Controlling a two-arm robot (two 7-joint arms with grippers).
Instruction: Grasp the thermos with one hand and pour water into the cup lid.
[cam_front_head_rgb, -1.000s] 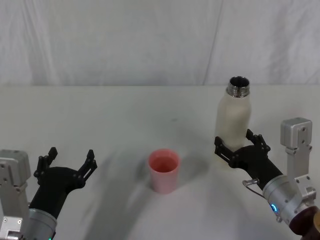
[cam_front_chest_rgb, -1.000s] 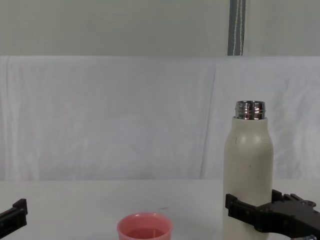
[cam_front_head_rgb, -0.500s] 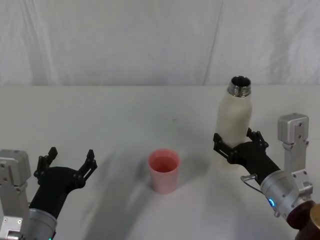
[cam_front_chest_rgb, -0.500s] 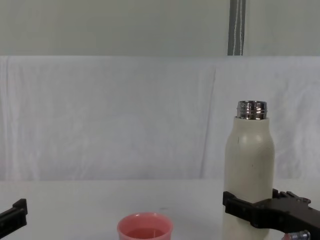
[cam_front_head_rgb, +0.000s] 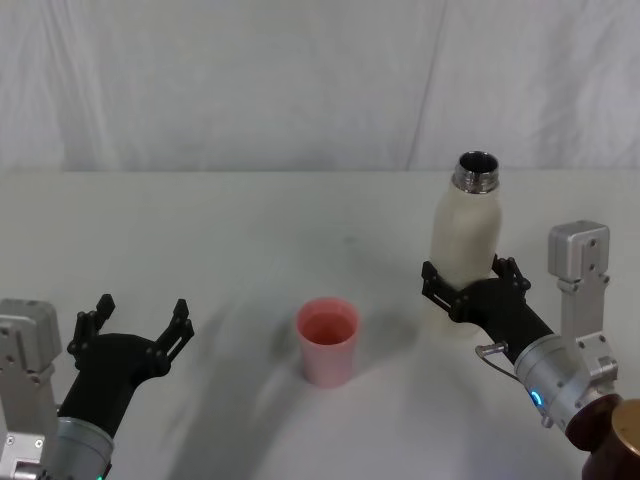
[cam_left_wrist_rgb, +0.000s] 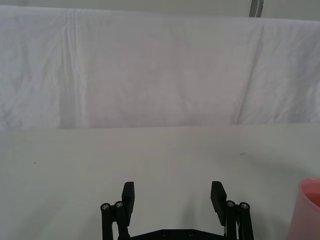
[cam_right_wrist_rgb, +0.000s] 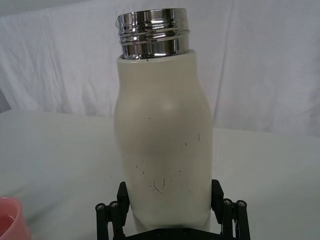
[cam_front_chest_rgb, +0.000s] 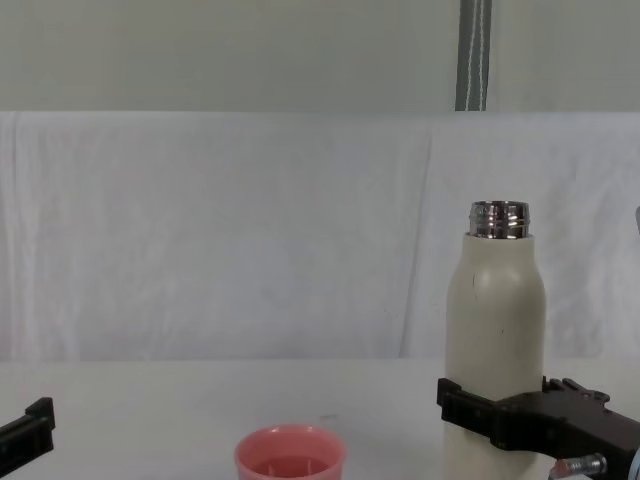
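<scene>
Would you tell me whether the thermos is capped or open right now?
Open: the thermos stands upright with its threaded steel neck bare and no cap on it, its dark mouth showing.

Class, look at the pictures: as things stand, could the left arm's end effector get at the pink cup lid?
Probably yes. The left end effector hangs open to the left of the cup lid, with bare table between them. The thermos and right end effector stand on the far side.

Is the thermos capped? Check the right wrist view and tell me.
No. The thermos stands upright with its shiny threaded steel neck bare and open at the top, no cap on it.
</scene>
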